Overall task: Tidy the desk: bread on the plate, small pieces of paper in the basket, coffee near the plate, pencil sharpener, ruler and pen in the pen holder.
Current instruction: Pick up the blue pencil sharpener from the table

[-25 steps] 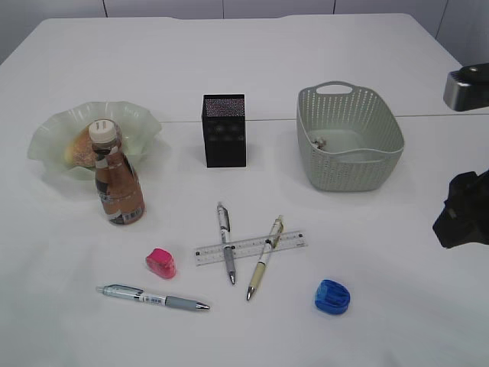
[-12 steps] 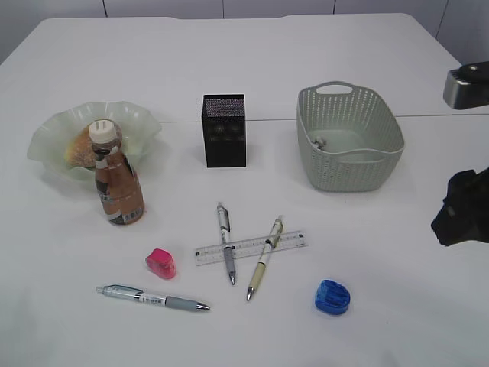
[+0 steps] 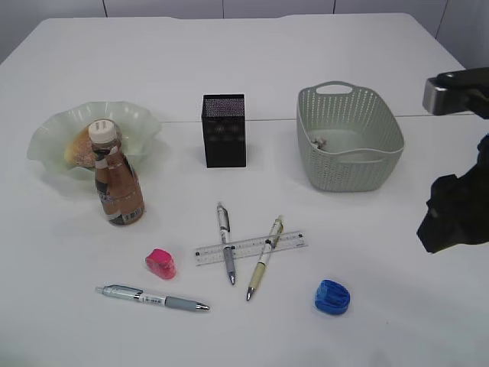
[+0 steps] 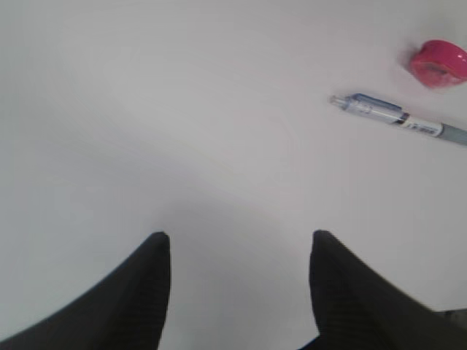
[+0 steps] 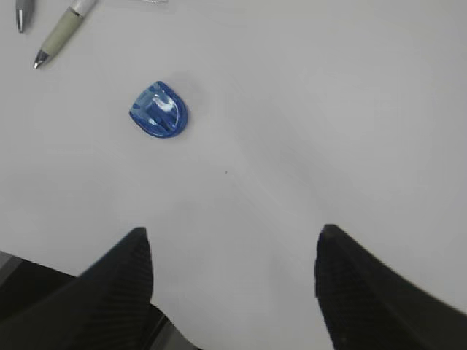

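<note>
The bread (image 3: 76, 149) lies in the wavy green plate (image 3: 53, 141), and the coffee (image 3: 118, 191) stands just in front of it. At mid-desk are the black pen holder (image 3: 225, 131) and the basket (image 3: 348, 138), which has a scrap of paper (image 3: 318, 141) inside. Two pens (image 3: 225, 243) (image 3: 263, 260) lie across the ruler (image 3: 290, 241). A third pen (image 3: 153, 298) lies near the pink sharpener (image 3: 161, 263). My right gripper (image 5: 233, 232) hangs open and empty, short of the blue sharpener (image 5: 159, 111). My left gripper (image 4: 239, 237) is open over bare desk, with the pink sharpener (image 4: 438, 63) and a pen (image 4: 398, 119) far off.
My right arm (image 3: 457, 214) shows as a dark mass at the right edge of the exterior view, with another black part (image 3: 451, 92) above it. The near desk edge shows at the lower left of the right wrist view. White tabletop (image 3: 252, 61) stretches behind the holder and basket.
My right arm has come a little leftward into the exterior view. Nothing on the desk has moved.
</note>
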Available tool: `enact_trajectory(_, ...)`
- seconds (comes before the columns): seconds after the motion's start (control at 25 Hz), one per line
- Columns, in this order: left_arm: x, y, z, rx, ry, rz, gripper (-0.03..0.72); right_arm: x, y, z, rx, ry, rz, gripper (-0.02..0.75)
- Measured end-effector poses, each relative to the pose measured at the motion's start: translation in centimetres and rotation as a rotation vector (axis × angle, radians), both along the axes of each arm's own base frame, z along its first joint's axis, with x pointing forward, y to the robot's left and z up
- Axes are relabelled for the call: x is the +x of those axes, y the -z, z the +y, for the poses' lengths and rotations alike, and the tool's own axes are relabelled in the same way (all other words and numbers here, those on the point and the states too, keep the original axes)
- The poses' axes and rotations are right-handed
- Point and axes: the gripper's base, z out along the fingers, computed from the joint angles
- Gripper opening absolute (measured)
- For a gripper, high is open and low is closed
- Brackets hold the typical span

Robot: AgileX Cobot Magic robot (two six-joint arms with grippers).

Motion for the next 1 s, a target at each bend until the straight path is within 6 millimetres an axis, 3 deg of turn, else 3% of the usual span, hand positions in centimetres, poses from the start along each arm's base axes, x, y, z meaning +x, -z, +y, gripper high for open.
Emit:
enact_trajectory(0.2, 0.5, -2.9, -0.2, -0.012, 0.038, -0.009, 0.439, 0.7, -0.7, 2.1, 0.001, -0.056, -0.005, 0.512)
enact_trajectory(0.32, 0.8, -3.7, -0.2, -0.011, 0.045, -0.024, 0.432, 1.6, 0.1, 3.2, -0.021, -0.073, 0.051, 0.512)
enact_trajectory(0.68, 0.4, -3.7, -0.2, -0.016, 0.057, 0.016, 0.414, 5.6, 5.6, 7.6, -0.141, -0.074, 0.218, 0.512)
enact_trajectory(0.84, 0.4, -3.7, -0.2, -0.012, 0.058, 0.018, 0.413, 7.6, 8.2, 8.6, -0.182, -0.027, 0.264, 0.512)
enact_trajectory(1.0, 0.4, -3.7, -0.2, -0.012, 0.058, 0.018, 0.413, 8.5, 10.1, 9.2, -0.181, -0.014, 0.298, 0.512)
